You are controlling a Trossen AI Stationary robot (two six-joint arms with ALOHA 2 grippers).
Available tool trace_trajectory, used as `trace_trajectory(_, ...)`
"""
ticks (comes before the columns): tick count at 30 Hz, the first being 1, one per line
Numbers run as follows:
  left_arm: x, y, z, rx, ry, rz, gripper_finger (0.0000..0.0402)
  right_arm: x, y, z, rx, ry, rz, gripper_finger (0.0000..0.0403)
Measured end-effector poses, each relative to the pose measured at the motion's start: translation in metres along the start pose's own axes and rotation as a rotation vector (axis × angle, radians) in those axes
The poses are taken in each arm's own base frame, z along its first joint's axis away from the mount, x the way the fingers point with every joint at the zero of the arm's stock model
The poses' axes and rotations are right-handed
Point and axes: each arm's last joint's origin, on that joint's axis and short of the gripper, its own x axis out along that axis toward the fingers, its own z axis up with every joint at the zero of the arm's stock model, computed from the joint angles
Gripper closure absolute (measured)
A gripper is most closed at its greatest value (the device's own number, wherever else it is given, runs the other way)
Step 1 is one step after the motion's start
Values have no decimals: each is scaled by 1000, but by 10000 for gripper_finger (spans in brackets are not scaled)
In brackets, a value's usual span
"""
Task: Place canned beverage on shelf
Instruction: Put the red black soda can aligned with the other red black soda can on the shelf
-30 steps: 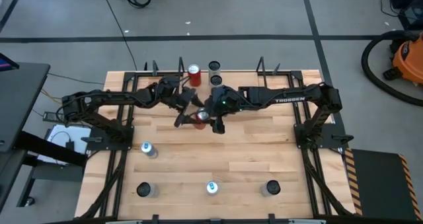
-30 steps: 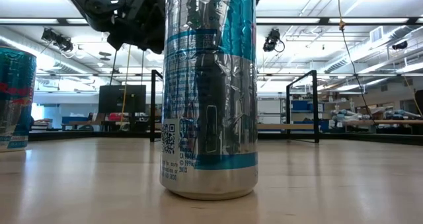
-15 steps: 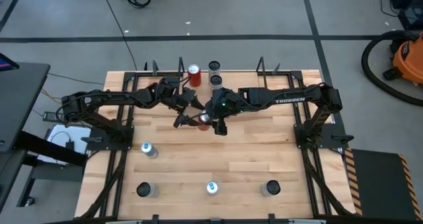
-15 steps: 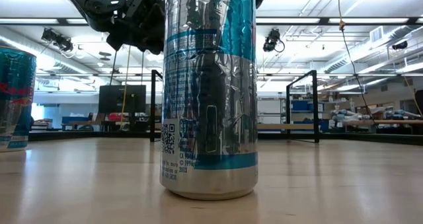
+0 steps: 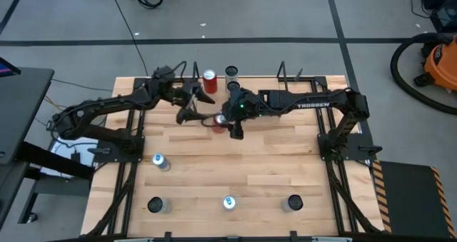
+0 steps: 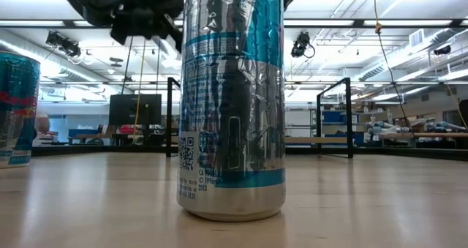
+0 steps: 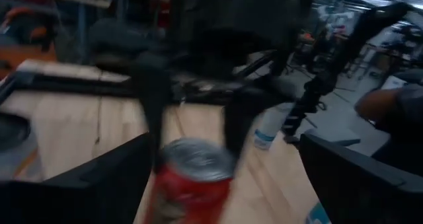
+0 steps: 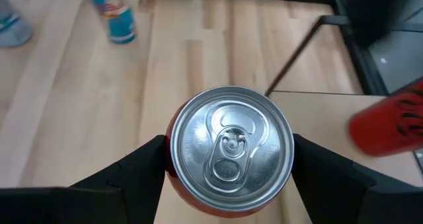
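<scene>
1. Right gripper (image 5: 223, 122) clamps a red can (image 8: 229, 147) between its two dark fingers (image 8: 129, 174), holding it upright above the table (image 5: 271, 163), close in front of the shelf (image 5: 257, 85).
2. Left gripper (image 5: 187, 108) hovers just beside the held can with its fingers spread and nothing between them.
3. On the shelf board stand a second red can (image 5: 209, 80) and a dark-topped silver can (image 5: 232, 73).
4. Two silver-and-blue cans (image 5: 161, 161) and two dark-topped cans stand nearer the table's front edge.
</scene>
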Motion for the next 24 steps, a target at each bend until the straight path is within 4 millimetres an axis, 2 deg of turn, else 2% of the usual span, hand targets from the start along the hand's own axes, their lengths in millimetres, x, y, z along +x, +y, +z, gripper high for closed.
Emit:
trace_trajectory(5, -7, -12, 11, 60, -30, -37, 26, 0, -20, 3, 35, -52, -46, 110)
trace_trajectory(9, -11, -19, 15, 24, -33, -115, 26, -1, -33, 8, 52, -127, -65, 110)
trace_trajectory(14, -14, -24, 18, 11, -28, -205, 26, -10, -42, 24, 45, -173, -80, 110)
trace_trajectory(18, -19, -27, 22, 10, -40, -199, 26, -16, -52, 38, 33, -153, -114, 110)
trace_trajectory(24, -28, -38, 29, 15, -48, -246, 26, 0, -73, 42, 52, -4, -125, 110)
